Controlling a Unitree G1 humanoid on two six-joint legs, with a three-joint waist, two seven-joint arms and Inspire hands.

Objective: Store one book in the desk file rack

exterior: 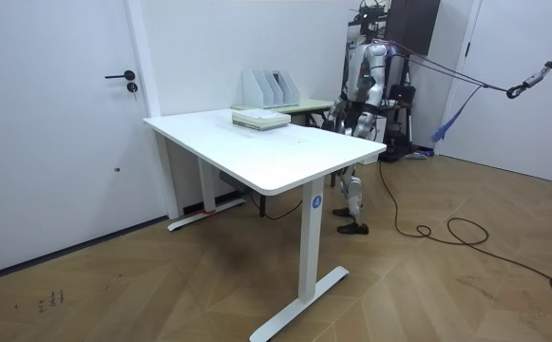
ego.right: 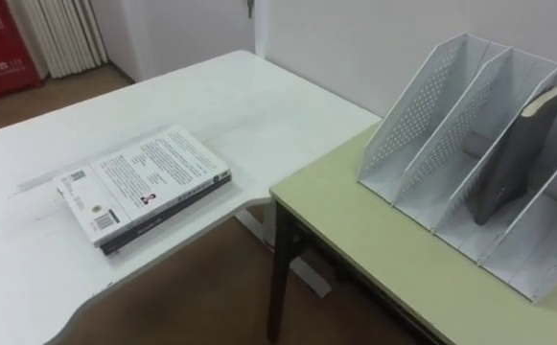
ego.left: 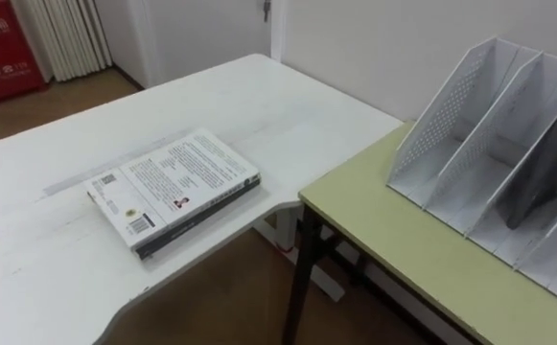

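A stack of 2 books [ego.left: 174, 190] lies on the desk [ego.left: 48, 259] at the left, near the edge facing the robot. Just beside the desk on the right stands a table [ego.left: 422, 259] (its corner is nearest the books). The table carries the file rack [ego.left: 441, 105]. 1 book [ego.right: 520, 153] leans inside a compartment toward the rack's right.

- My two head cameras sit side by side and look down from close in at the corner where the white bench [ego.left: 288, 115] meets the green bench [ego.left: 403, 240].
- Both eyes share the stacked books [ego.left: 173, 187] near the white bench's edge and the file rack [ego.left: 441, 115]. The right eye takes in more of the rack.
- My room camera stands well off, past the white bench's opposite corner, and faces across it to the robot at the far side. It also catches the books and rack.
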